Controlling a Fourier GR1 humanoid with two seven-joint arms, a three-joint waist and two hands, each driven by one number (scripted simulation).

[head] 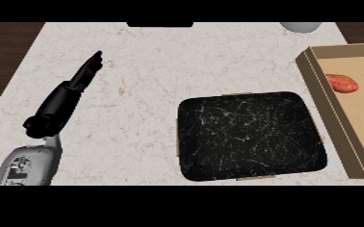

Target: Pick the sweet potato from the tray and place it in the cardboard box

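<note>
An orange-red sweet potato [342,82] lies inside the cardboard box [315,79] at the right edge of the head view. The black tray [249,135] sits on the counter's middle right with nothing on it. My left hand [86,72] is over the counter at the left, far from both, with its fingers straight and pointing away. Its grey forearm comes in from the lower left corner. My right hand does not show.
The pale marbled counter [149,67] spreads between my left hand and the tray. A grey round object [302,27] sits at the far right edge, and a dark object [160,24] at the far middle edge.
</note>
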